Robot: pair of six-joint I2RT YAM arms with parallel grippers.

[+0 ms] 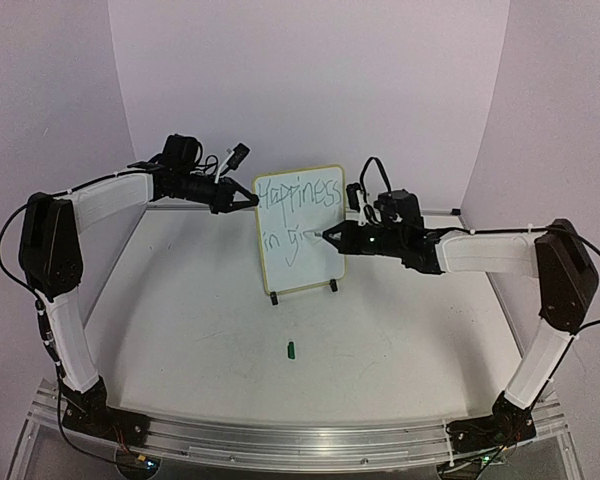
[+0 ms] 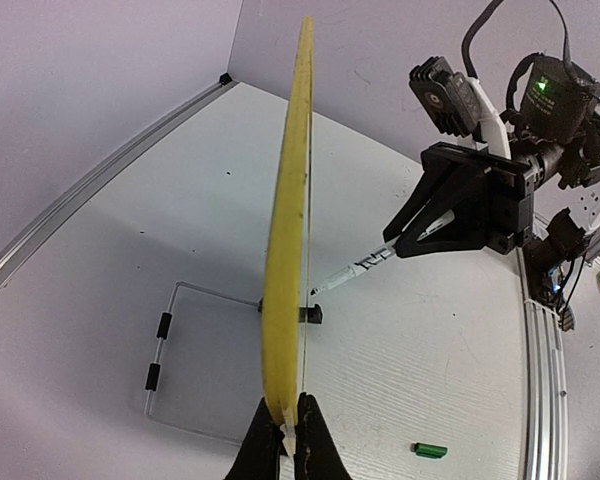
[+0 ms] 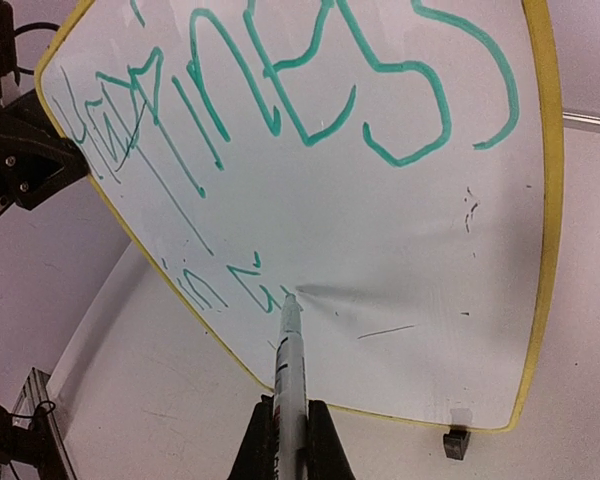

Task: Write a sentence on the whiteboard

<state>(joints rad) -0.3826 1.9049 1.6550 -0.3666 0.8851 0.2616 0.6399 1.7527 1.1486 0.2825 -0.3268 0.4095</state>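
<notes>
The board stands upright on its stand mid-table, its face toward the near side. The left gripper is pinched tight on the board's left edge, bracing it. The right gripper is clamped on a pen, whose long axis slants into the face from the right. The pen's tip seems to touch the lower line, just right of the last green stroke of the words. Bare white lies to the tip's right, so the coming stroke likely runs rightward.
</notes>
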